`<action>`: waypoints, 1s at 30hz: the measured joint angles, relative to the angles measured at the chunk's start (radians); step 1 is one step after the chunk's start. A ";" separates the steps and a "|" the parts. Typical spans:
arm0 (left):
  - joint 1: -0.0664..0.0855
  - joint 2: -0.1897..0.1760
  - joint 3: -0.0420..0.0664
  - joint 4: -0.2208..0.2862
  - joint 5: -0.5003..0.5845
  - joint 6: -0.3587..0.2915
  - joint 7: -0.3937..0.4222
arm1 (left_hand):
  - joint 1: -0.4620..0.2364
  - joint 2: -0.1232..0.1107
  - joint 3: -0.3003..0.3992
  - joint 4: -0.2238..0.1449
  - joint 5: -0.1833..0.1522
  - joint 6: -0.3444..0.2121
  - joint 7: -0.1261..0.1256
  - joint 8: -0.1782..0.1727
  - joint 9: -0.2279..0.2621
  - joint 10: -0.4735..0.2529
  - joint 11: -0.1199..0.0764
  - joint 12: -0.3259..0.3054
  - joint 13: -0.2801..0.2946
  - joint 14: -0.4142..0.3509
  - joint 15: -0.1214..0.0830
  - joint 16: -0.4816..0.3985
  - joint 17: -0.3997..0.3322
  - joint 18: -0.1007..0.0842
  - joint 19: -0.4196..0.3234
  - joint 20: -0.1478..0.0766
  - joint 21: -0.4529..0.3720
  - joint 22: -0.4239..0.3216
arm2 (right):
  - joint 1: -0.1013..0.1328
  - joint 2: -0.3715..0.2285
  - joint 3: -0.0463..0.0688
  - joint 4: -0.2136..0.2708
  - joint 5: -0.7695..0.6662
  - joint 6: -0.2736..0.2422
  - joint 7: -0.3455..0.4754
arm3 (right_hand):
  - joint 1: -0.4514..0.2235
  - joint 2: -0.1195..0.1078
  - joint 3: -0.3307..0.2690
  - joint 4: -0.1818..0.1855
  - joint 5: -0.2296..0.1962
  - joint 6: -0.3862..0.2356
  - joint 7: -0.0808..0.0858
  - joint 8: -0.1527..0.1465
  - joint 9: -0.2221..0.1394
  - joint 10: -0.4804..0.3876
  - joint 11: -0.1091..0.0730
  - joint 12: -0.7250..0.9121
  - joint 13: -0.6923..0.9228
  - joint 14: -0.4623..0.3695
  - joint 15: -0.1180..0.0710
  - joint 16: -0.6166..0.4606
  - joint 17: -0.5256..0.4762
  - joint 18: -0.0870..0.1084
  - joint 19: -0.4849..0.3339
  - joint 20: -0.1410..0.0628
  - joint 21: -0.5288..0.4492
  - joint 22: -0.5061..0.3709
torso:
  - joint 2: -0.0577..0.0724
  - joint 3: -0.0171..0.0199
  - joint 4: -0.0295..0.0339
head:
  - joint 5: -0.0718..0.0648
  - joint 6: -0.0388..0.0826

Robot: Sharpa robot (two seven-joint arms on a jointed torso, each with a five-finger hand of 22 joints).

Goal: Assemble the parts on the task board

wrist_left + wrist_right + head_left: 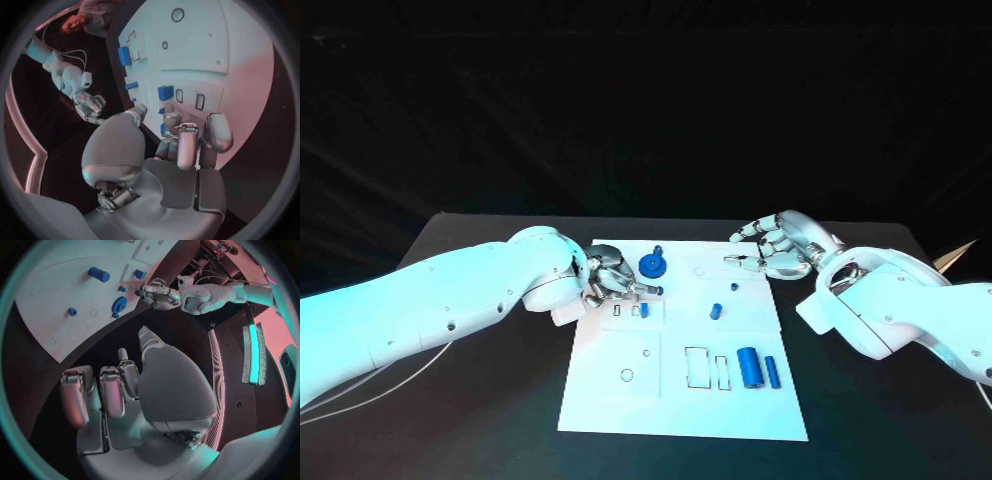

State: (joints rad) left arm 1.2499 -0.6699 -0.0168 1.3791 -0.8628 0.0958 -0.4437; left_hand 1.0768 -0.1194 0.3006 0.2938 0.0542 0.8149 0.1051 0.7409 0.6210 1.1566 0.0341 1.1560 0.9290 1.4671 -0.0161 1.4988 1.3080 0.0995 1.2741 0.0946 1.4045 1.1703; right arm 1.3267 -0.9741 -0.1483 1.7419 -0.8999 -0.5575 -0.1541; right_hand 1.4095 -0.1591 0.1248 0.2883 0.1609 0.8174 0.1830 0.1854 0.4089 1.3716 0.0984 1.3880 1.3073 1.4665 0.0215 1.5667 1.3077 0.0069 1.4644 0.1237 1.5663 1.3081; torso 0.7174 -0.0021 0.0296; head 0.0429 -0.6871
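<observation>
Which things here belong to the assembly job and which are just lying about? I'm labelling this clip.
Job:
- white task board
- blue round part
- two blue cylinders
- small blue pieces
- left hand, fingers over the board
- right hand, holding nothing

Lying about:
- black table
- white cable

- The task board (pixel 678 400) is white, with thin dark outlines marking its slots.
- The parts are blue: a round gear-like piece (pixel 653 266), two upright cylinders (pixel 749 367), and small pegs (pixel 715 311).
- The table (pixel 473 400) is black.
- Both hands, left (pixel 610 280) and right (pixel 776 248), are silver on white arms.
</observation>
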 measured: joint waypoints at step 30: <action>0.022 0.050 -0.014 -0.023 -0.104 0.118 -0.068 | -0.006 0.006 -0.011 0.000 0.000 -0.004 -0.004 0.011 0.030 0.007 -0.007 0.014 0.015 0.000 -0.007 0.004 0.000 0.000 0.007 -0.007 0.005 0.015 | 0.002 -0.005 0.000 -0.022 0.004 0.022 -0.006 | 0.000 0.000 0.000 0.000 0.000 0.000 0.000 0.000 0.000 0.000 0.000 0.000 0.001 0.000 0.000 0.000 0.000 0.000 0.000 0.000 0.000 0.000 | 0.001 -0.0016 0.0002 | -0.002 -0.023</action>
State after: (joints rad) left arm 1.2720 -0.6201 -0.0306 1.3561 -0.9671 0.2141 -0.5117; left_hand 1.0709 -0.1135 0.2899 0.2938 0.0542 0.8111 0.1015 0.7519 0.6506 1.1637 0.0269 1.1695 0.9440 1.4669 -0.0234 1.5026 1.3078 0.0996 1.2810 0.0877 1.4092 1.1848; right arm 1.3290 -0.9794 -0.1484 1.7201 -0.8954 -0.5354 -0.1596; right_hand 1.4096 -0.1591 0.1248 0.2883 0.1608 0.8174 0.1829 0.1854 0.4088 1.3717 0.0983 1.3880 1.3079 1.4665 0.0214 1.5667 1.3075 0.0069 1.4644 0.1236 1.5663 1.3077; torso 0.7181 -0.0037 0.0298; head 0.0413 -0.7097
